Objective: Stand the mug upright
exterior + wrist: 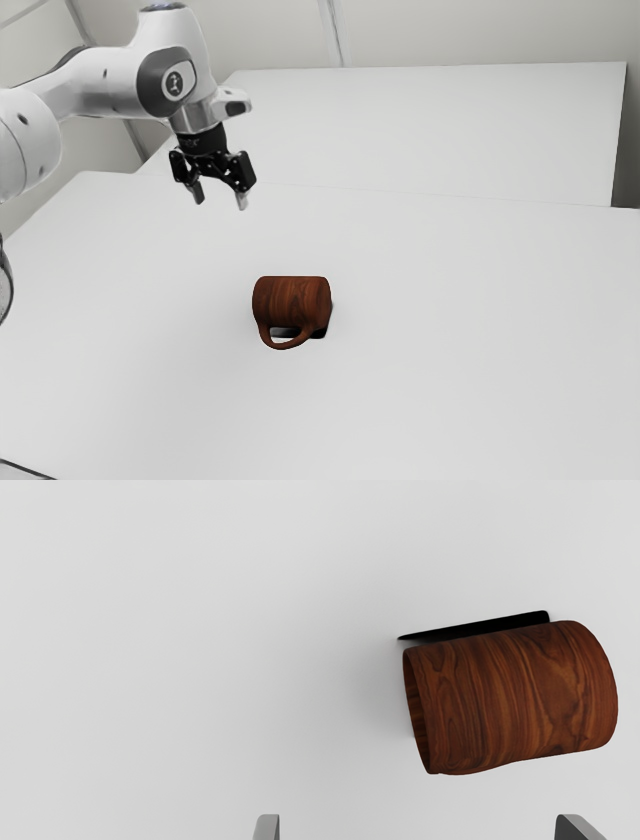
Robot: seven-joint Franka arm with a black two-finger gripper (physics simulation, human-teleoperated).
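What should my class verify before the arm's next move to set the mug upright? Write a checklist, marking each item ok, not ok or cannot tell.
1. Claw open: ok, its fingers stand apart.
2. Claw clear of the wood-grained mug: ok, it hovers above the table, away from the mug.
3. Mug upright: not ok, it lies on its side.
4. Mug centred between the fingers: not ok, it sits off toward one finger's side.
5. Handle located: ok, it points toward the exterior camera.
6. Mug empty: cannot tell, most of its inside is hidden.
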